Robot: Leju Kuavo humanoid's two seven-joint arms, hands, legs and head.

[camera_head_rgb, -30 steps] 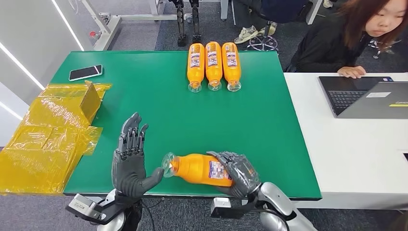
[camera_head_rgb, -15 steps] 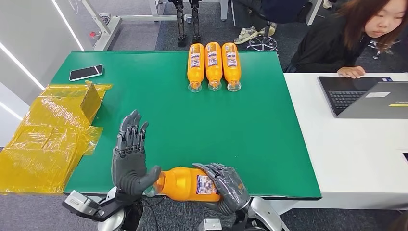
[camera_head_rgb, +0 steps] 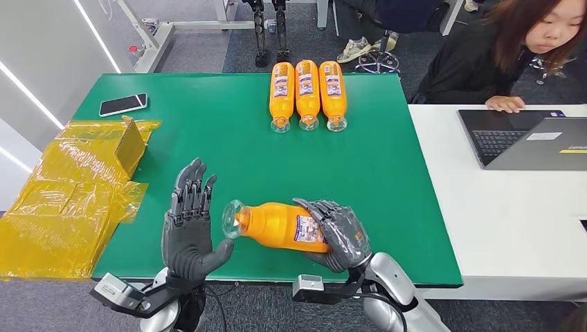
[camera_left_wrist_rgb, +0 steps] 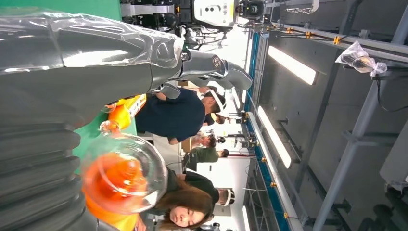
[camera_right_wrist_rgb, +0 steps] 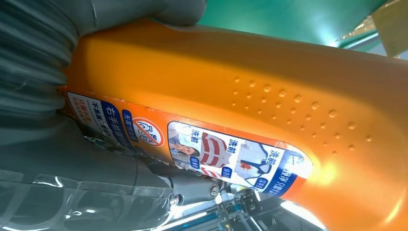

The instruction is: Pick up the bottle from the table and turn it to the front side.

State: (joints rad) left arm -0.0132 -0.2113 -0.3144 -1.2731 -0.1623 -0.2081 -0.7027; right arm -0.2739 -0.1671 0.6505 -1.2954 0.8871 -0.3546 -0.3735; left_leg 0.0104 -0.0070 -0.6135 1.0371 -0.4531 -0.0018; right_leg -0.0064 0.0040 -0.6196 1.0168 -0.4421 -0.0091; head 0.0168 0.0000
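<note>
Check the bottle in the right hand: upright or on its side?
On its side: the bottle lies level in the right hand, clear cap toward the open left hand.

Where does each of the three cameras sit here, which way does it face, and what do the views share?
Head view: high on the body, looking down at the green table; left hand open, right hand gripping the orange bottle.
Left wrist view: behind the left hand, facing the bottle's clear cap.
Right wrist view: behind the right hand, against the bottle's label.
All three share the bottle.
</note>
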